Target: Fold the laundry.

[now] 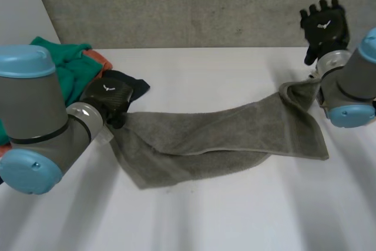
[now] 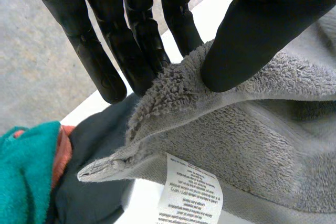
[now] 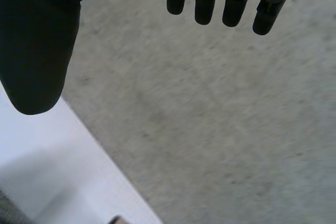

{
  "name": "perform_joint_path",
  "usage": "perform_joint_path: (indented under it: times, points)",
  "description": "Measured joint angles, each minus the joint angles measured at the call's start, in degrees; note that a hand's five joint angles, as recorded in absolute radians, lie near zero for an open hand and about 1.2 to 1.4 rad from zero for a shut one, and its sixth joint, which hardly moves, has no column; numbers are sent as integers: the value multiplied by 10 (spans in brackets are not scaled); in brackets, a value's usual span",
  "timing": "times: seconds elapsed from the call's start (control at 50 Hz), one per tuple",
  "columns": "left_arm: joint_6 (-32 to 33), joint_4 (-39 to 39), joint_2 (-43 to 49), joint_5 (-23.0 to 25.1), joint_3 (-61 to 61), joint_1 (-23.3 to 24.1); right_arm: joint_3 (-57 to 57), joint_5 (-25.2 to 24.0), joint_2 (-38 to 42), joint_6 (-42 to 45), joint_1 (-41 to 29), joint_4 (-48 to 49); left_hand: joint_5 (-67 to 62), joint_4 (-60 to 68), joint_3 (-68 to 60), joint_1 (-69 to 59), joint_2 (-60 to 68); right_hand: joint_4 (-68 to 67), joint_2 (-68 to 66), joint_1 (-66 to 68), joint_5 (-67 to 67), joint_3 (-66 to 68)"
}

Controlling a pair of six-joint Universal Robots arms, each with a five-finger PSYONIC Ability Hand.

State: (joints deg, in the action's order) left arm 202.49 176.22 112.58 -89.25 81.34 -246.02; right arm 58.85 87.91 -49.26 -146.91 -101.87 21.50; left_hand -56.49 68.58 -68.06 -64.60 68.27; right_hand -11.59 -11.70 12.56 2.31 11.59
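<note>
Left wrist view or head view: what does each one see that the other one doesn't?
Left wrist view: the white label on the grey towel, and the left hand pinching the towel's edge between thumb and fingers. Head view: the right hand, open and lifted up. Both: the towel, the teal cloth and the dark cloth.

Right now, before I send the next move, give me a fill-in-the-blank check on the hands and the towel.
1. The left hand pinches one end of the grey towel between its fingers and ___.
2. The right hand is raised, fingers straight, holding ___.
3. The pile of other laundry lies beside the ___ hand.
Missing words: thumb; nothing; left.
</note>
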Motion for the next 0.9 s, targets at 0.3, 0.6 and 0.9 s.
perform_joint_path:
  times: [0.3,0.6,0.9]
  points:
    - [-25,12,-107,33,25,10,286,-106,-238,-60,24,-310,0,0,0,0,0,-1,-1,0,1,1]
    - [-50,-11,-185,19,-11,73,411,-75,-236,-362,-73,-76,0,0,0,0,0,-1,-1,0,0,1]
    - [-62,-24,-216,0,-37,86,349,22,-100,-346,-119,-88,0,2,-1,0,1,-263,-268,256,247,264]
